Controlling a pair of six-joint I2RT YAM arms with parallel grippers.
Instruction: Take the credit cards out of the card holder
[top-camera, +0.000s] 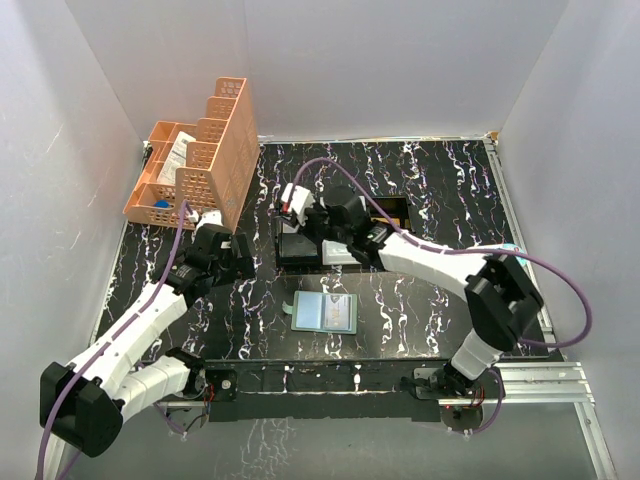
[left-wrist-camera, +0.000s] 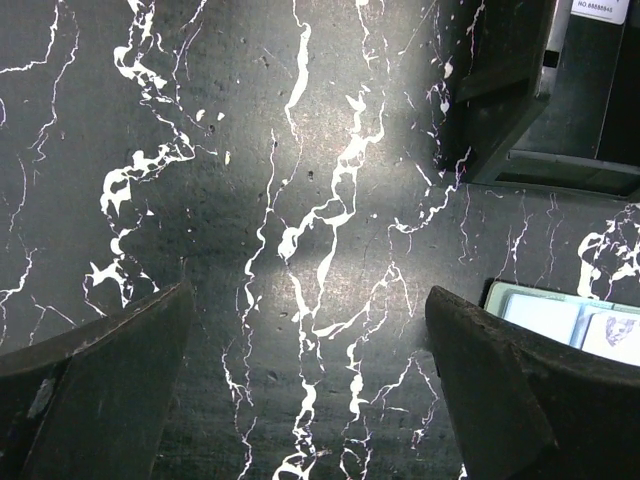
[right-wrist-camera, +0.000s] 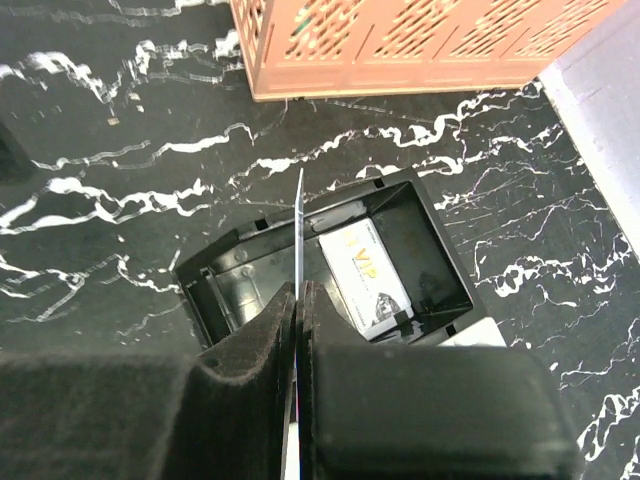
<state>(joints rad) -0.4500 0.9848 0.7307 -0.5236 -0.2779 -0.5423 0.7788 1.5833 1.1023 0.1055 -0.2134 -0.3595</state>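
card holder (top-camera: 325, 312) lies open and flat on the table (top-camera: 430, 190), near the front edge between your arms. your right gripper (right-wrist-camera: 298, 292) is pinching a thin card (right-wrist-camera: 299, 225) edge-on above the black tray (right-wrist-camera: 420, 225), where a vip card (right-wrist-camera: 367, 282) already sits. one out, one nearly there. whether more remain inside, can't tell. left gripper (left-wrist-camera: 310, 340) is spread wide, empty, just beside the holder. orange organiser (top-camera: 200, 165) sits well clear.
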